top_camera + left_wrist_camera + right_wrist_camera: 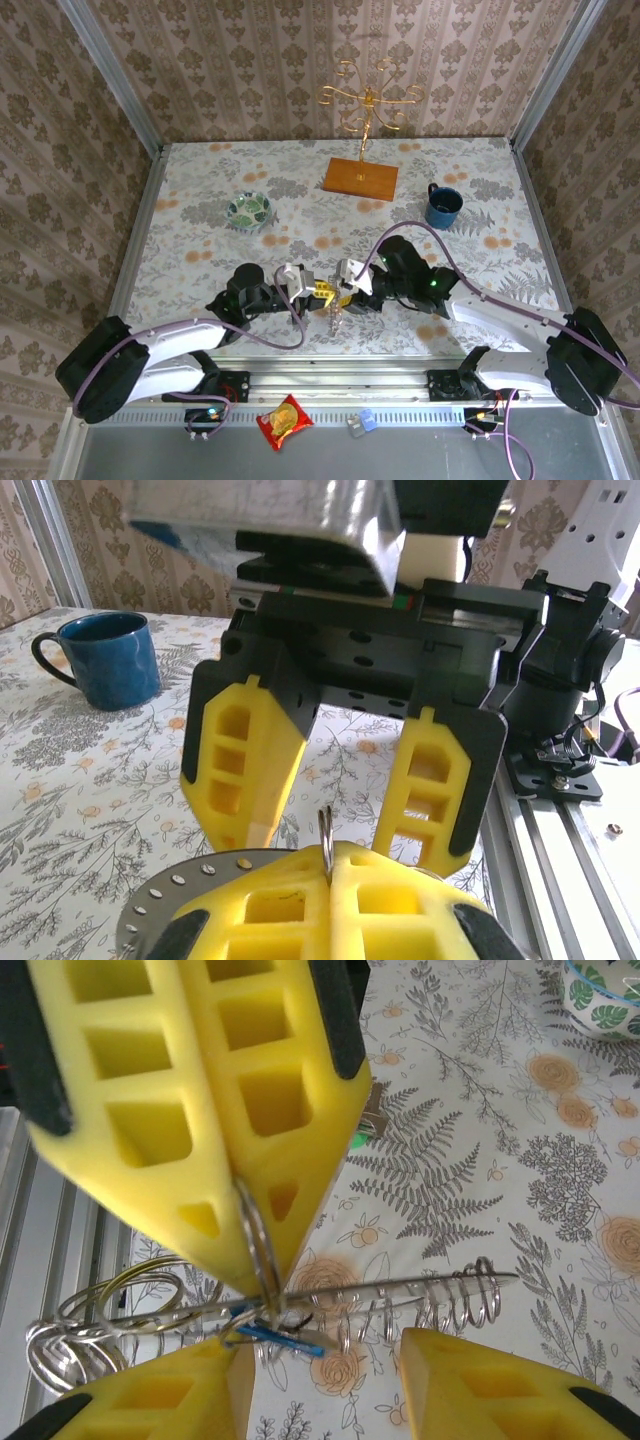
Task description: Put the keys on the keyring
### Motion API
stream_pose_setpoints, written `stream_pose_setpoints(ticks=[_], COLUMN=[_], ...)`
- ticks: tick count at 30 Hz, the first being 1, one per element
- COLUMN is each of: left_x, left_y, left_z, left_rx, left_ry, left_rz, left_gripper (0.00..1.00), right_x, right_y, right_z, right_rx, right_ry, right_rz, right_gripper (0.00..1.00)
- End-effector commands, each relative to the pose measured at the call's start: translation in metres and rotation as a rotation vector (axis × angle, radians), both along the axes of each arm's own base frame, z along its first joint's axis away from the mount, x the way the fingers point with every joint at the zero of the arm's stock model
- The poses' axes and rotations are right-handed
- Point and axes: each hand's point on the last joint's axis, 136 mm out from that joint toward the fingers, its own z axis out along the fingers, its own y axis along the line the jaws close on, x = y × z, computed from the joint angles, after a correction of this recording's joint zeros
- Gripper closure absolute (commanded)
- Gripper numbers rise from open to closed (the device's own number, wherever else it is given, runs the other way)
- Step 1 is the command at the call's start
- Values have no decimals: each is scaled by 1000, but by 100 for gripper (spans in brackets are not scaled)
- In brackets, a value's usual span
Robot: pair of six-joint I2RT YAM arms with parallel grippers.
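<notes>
**Two grippers meet nose to nose above the counter**

The left gripper (262, 1278) is clamped shut on the thin metal keyring (252, 1228), holding it edge-on between its yellow fingertips. The blue key (278, 1338) sits just below that pinch among loops of coiled wire (440, 1305); whether it is threaded on, I cannot tell. The right gripper (325, 1360) faces it over the counter (500, 1110), fingers parted, gripping nothing.

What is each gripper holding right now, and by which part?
The left gripper is shut on the keyring, pinching its thin wire edge between the fingertips; a blue key shows just below. The right gripper stands open, holding nothing.
</notes>
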Motion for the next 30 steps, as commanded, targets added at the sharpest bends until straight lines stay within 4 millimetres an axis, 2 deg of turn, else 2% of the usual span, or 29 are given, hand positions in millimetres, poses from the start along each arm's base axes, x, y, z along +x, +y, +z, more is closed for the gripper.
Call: stream_pose_setpoints(ticks=[1,5,16,30], left_x=[-3,-4,-1,2], left_y=[0,1,6,5], left_z=[18,20,21,2], left_rx=[-74,-82,-85,56], left_ry=[-25,-29,-47,-51], left_rz=[-25,-24,-6,0], left_gripper=[100,100,100,100], right_x=[-3,-4,-4,-6], right_y=[10,8,-6,-2], right_z=[6,4,20,56], right_rx=[54,61,124,113], right_ry=[13,36,57,25], right_rz=[27,24,-19,26], right_gripper=[58,69,100,100])
